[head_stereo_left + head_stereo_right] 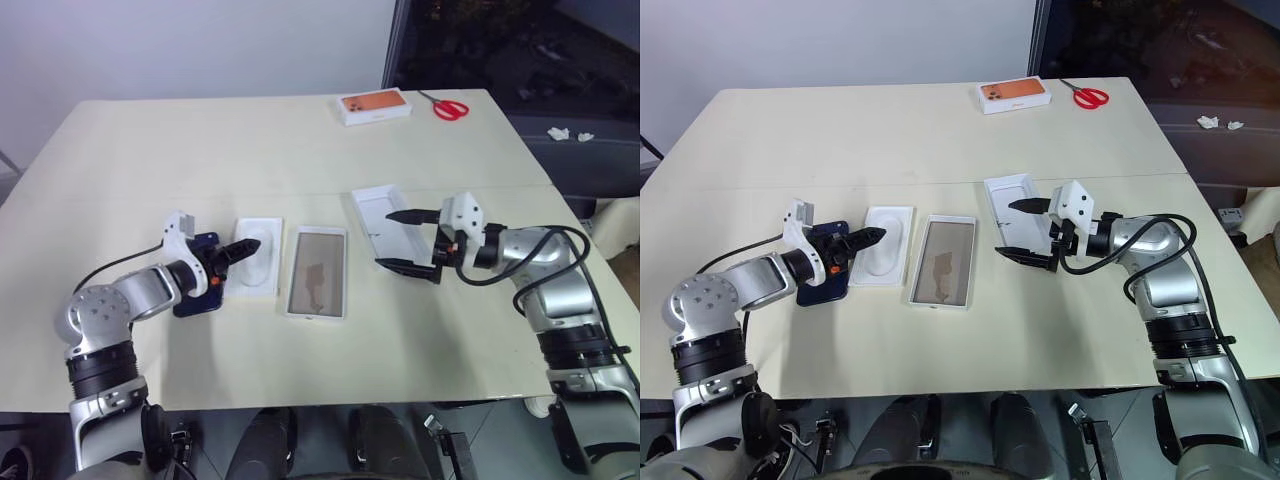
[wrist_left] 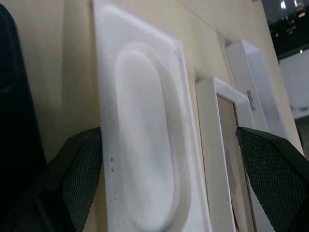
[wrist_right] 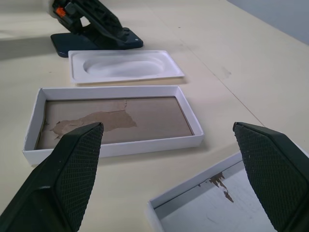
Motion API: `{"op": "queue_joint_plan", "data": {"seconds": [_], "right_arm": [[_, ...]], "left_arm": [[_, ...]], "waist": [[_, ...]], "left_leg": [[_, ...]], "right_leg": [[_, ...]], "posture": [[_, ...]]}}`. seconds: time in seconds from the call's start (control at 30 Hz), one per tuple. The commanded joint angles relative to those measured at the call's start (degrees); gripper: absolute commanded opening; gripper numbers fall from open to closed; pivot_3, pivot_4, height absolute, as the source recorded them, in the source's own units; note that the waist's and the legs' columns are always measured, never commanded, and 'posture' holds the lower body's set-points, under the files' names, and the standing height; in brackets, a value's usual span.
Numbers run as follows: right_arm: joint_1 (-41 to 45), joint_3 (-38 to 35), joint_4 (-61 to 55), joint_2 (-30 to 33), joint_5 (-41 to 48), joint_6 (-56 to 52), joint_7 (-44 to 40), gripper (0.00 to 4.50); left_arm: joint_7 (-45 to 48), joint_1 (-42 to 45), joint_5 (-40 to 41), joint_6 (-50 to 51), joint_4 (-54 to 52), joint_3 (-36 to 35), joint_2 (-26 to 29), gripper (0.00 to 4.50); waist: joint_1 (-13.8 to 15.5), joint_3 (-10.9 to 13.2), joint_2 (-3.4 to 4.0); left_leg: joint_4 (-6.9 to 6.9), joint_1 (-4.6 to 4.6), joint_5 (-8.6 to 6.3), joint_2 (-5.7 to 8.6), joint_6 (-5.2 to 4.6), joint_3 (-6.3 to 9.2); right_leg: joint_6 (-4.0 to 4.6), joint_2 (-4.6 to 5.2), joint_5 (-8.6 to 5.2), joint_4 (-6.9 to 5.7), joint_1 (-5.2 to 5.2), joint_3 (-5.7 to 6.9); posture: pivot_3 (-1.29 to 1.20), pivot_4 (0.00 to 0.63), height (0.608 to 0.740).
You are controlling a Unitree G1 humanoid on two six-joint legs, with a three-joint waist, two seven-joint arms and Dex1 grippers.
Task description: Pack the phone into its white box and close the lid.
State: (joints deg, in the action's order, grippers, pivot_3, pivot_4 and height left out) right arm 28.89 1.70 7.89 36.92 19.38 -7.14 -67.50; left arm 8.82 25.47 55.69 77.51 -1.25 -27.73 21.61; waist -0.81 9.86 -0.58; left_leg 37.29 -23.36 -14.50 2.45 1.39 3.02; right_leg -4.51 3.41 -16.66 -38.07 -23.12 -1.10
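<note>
The dark blue phone (image 1: 193, 298) lies flat on the table at the left, partly under my left wrist. My left gripper (image 1: 243, 250) is open and hovers low over the white insert (image 1: 258, 258) just right of the phone, touching neither. The white box (image 1: 317, 272) sits at the centre, open side up, its brownish floor bare. To its right the lid (image 1: 383, 215) lies with its white inside facing up. My right gripper (image 1: 402, 240) is open above the lid's near end, fingers one above the other, nothing between them.
A white box with an orange top (image 1: 375, 106) and red scissors (image 1: 450, 108) lie at the table's far right edge. A seam (image 1: 150, 192) crosses the cream table behind the packing parts.
</note>
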Motion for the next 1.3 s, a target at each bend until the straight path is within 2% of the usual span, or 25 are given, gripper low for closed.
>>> {"op": "queue_joint_plan", "data": {"seconds": [0.03, 0.3, 0.73, 0.83, 0.97, 1.3], "right_arm": [[-0.21, -1.25, -2.51, 0.11, 0.85, 0.18, 0.41, 4.5], [-0.73, -1.2, -3.07, 0.02, 0.94, -0.03, 0.9, 4.5], [-0.47, -0.75, -3.38, -0.61, 0.87, -0.33, 1.18, 4.5], [-0.51, -0.85, -3.29, -0.46, 0.84, -0.29, 1.14, 4.5], [-0.63, -0.79, -2.82, -0.4, 0.56, 0.11, 1.06, 4.5], [-0.32, -0.66, -2.33, -0.5, 0.19, 0.65, 1.16, 4.5]], "left_arm": [[-0.3, -0.62, -1.03, 1.66, -1.41, 0.89, 2.14, 4.46], [-2.41, -0.09, -2.52, 1.34, -2.09, -0.29, 4.01, 4.46], [-2.38, 2.46, -5.26, 0.61, 2.88, 3.54, 0.62, 4.46], [-2.26, 2.42, -5.66, 0.31, 3.34, 3.14, 0.16, 3.72], [-0.72, 2.18, -5.45, 1.05, 3.86, 2.35, 0.92, 1.89], [0.09, 0.94, -5.89, 1.25, 5.33, 0.2, 0.41, 1.89]], "waist": [[0.0, 0.0, 0.0], [-0.03, 0.0, 0.0], [0.02, -0.02, 0.0], [0.07, -0.02, 0.0], [0.13, -0.01, -0.01], [0.1, -0.02, -0.01]], "left_leg": [[0.0, 0.0, 0.0, 0.0, 0.0, 0.01], [-0.02, 0.01, 0.0, 0.0, 0.01, 0.01], [-0.03, 0.02, 0.01, 0.0, 0.03, 0.01], [-0.02, 0.02, 0.02, 0.0, 0.03, 0.01], [-0.02, 0.02, 0.02, 0.01, 0.03, 0.0], [-0.02, 0.02, 0.02, 0.0, 0.03, 0.01]], "right_leg": [[0.0, 0.0, 0.0, 0.0, 0.0, 0.0], [0.0, -0.01, 0.0, 0.0, -0.01, -0.01], [0.0, -0.01, 0.0, -0.01, 0.0, -0.01], [0.0, -0.01, 0.0, -0.01, 0.01, -0.01], [0.0, 0.0, 0.0, 0.0, 0.0, -0.01], [0.0, 0.0, 0.0, 0.0, 0.01, -0.01]], "posture": [[0.0, 0.15, 0.74], [0.0, 0.15, 0.74], [0.0, 0.15, 0.74], [0.0, 0.15, 0.74], [0.0, 0.15, 0.74], [0.0, 0.15, 0.74]]}}
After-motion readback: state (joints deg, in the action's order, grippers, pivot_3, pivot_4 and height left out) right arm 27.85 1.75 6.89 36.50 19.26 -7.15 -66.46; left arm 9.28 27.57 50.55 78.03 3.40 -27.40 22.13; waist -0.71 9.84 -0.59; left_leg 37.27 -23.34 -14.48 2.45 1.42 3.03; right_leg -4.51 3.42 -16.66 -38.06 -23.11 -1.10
